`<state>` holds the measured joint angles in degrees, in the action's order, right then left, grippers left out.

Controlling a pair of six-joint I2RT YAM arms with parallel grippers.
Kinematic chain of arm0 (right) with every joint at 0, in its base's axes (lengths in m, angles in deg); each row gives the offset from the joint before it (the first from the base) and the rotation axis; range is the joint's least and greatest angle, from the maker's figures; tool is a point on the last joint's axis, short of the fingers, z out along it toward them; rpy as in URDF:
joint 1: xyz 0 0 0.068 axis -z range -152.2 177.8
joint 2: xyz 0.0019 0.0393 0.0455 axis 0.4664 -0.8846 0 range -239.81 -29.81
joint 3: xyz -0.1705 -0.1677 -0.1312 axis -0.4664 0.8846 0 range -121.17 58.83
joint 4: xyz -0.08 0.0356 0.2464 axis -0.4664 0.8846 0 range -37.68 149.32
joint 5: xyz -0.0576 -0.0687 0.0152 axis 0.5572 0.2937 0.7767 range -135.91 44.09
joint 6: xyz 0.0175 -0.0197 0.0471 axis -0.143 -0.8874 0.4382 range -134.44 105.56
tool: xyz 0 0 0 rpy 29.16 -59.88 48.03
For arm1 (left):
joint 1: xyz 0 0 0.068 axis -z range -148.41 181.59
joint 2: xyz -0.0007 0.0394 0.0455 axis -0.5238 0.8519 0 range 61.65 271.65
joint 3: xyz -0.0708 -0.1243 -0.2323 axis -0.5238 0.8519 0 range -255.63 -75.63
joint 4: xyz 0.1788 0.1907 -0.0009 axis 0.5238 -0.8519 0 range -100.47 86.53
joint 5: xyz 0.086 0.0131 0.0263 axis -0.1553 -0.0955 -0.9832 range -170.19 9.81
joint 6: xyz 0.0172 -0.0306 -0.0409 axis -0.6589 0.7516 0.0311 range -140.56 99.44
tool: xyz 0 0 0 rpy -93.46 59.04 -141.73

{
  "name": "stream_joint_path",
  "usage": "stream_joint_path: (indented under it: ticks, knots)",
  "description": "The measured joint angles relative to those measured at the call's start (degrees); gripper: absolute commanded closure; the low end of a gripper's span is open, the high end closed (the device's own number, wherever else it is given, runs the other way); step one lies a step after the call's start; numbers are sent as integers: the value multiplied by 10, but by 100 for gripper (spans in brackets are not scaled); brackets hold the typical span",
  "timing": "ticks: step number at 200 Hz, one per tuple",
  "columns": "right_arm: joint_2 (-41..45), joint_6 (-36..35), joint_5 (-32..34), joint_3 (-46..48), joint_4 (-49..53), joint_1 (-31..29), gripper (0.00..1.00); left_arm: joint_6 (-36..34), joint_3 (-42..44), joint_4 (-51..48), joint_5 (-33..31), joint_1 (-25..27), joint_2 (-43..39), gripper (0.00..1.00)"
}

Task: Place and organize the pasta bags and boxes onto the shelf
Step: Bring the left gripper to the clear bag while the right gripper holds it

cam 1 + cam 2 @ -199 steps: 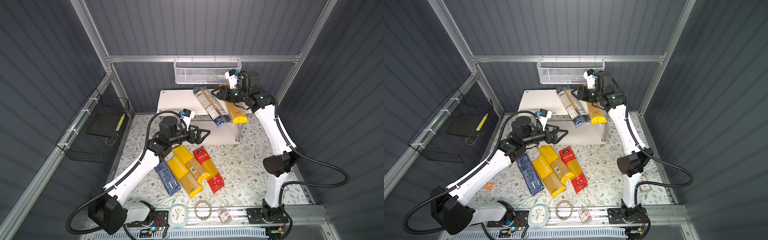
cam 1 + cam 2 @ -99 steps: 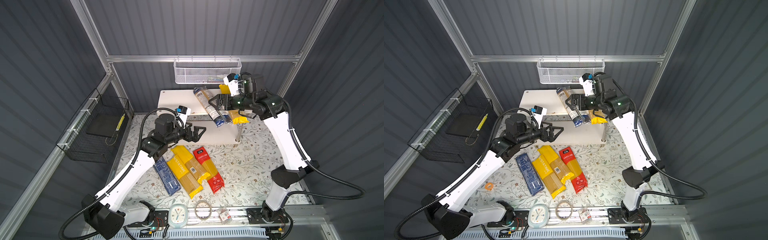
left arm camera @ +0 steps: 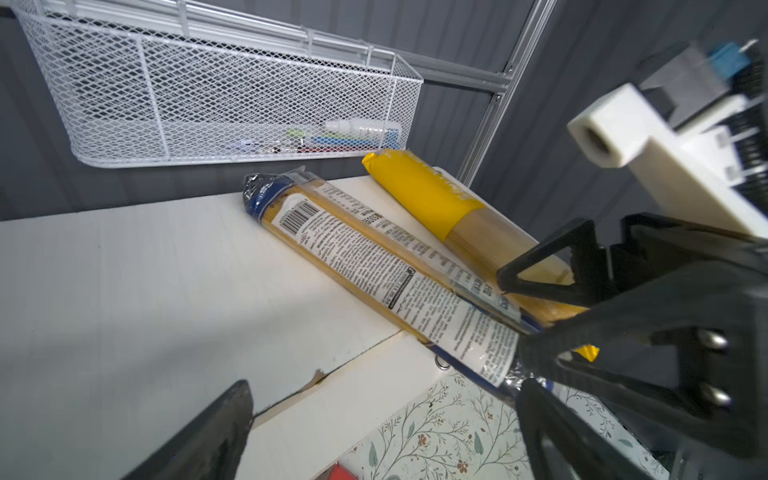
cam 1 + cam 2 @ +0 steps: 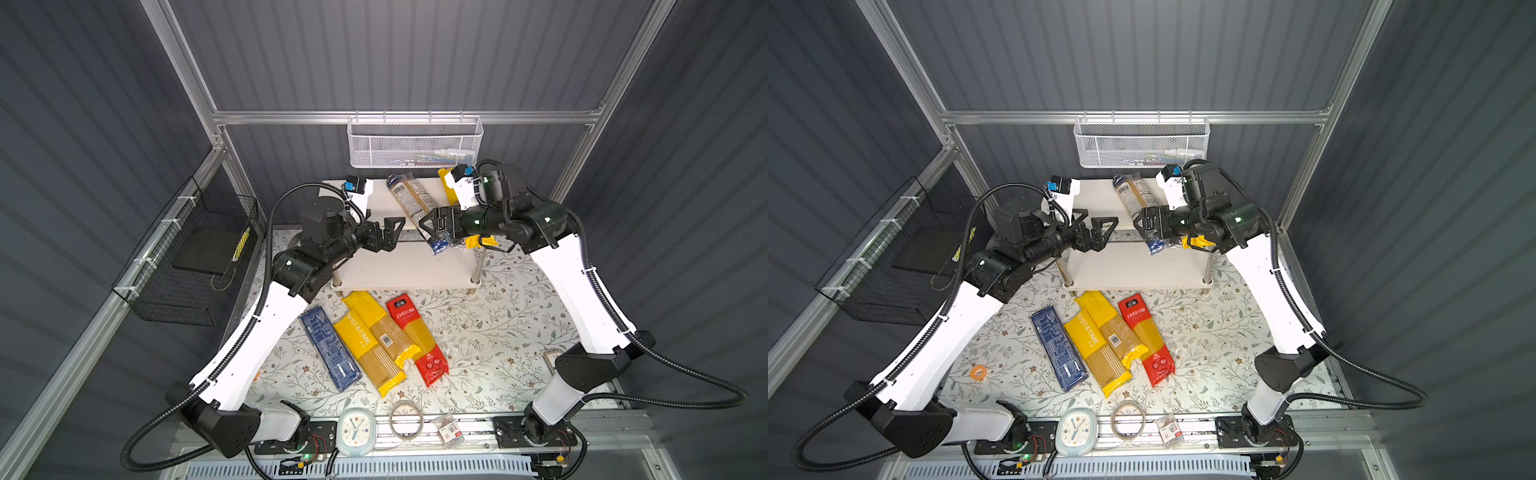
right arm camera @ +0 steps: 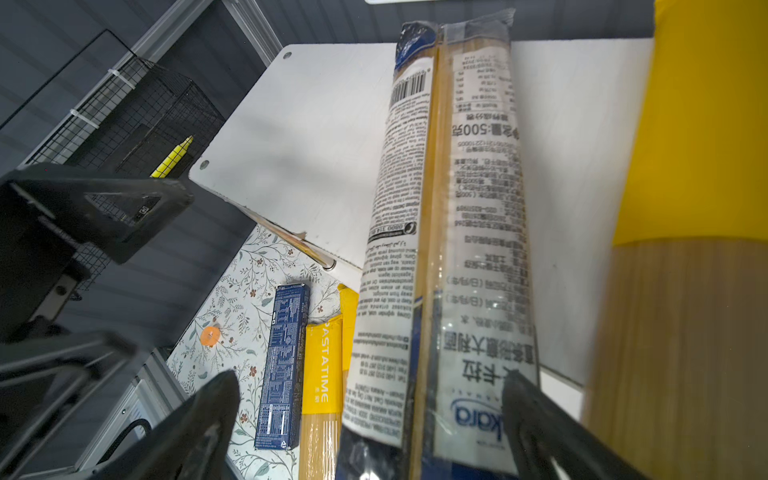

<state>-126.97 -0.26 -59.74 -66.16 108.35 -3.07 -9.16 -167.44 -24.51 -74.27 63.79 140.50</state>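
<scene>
The left gripper [image 4: 388,235] hovers at the front of the shelf [image 4: 399,270], jaws spread and empty. On the table [image 4: 498,324] lie a dark-blue box [image 4: 330,349], two yellow PASTATIME bags [image 4: 361,345] and a red bag [image 4: 419,340]. On the shelf's top board lie a clear blue-ended bag [image 4: 411,199] and a yellow bag [image 3: 419,195]. The right gripper [image 4: 434,230] has its jaws wide apart, straddling the clear bag's near end.
</scene>
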Motion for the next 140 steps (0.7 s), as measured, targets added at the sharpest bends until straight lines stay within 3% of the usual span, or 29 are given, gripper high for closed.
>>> stream_joint_path:
  ticks: [78,140]
  knots:
    - [0,-12,17,2,15,-26,1,0,-60,0,13,-23,106,0]
    - [12,-6,-52,38,-16,-30,1,11,-117,7,42,-42,167,0]
